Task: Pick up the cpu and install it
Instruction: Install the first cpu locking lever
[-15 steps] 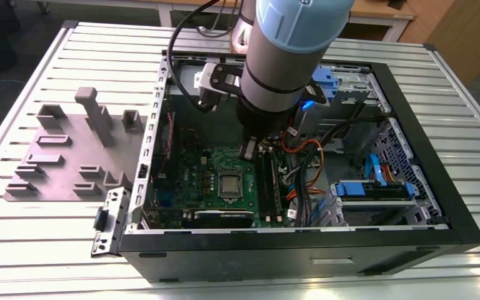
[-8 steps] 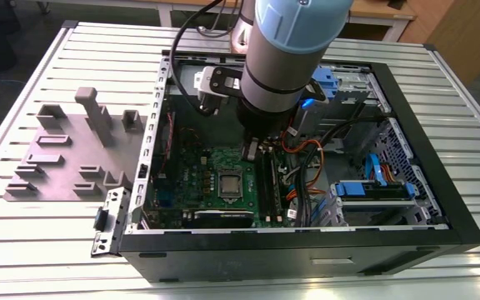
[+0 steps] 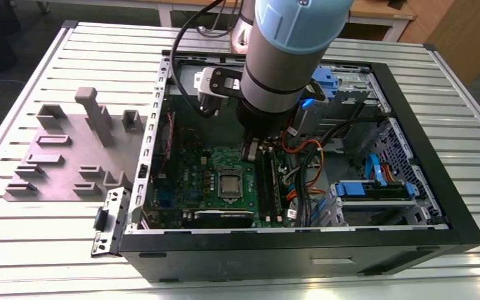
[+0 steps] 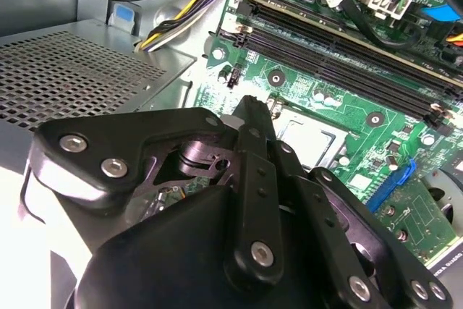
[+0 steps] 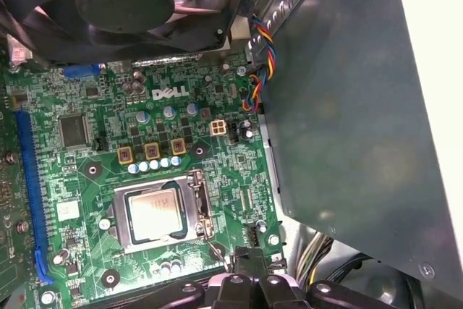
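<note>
cpu [image 5: 153, 213] already sits flat inside the silvery socket frame [image 5: 200, 204] on the green motherboard [image 5: 87, 179], in the open computer case [image 3: 440, 206] on the slatted worktop [image 3: 48, 37]. claw [image 5: 249, 269] hovers just beside the socket, off 1 edge of the frame, its tip pointing toward the chip. it grasps nothing visible; it is clenched.

The claw [image 4: 249, 117] hovers beside the cpu [image 4: 307, 139], seemingly seated.
</note>
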Motion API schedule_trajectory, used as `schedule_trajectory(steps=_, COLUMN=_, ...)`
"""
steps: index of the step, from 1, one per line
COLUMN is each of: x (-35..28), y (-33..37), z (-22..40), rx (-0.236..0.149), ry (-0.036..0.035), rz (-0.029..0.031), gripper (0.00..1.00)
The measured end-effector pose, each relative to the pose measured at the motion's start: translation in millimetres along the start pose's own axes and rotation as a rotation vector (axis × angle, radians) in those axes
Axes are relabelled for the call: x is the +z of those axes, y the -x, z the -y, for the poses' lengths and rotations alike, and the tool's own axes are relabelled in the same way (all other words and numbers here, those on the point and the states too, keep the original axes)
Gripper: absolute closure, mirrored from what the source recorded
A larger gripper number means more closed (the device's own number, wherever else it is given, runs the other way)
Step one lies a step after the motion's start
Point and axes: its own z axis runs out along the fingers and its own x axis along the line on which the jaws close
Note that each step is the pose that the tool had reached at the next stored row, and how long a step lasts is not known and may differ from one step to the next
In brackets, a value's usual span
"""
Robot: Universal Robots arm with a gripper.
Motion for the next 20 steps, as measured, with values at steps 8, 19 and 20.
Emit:
schedule_trajectory(steps=8, x=-0.3, y=-1.6, z=0.3, rx=0.0, ry=0.0001, rz=-0.0001, gripper=0.89)
schedule_trajectory(steps=19, x=-0.3, y=-1.8, z=0.4, rx=0.0, ry=0.0001, rz=0.0001, gripper=0.89)
schedule_trajectory(steps=20, x=-0.4, y=-2.3, z=0.5, rx=0.0, ry=0.0, rz=0.0, gripper=0.89)
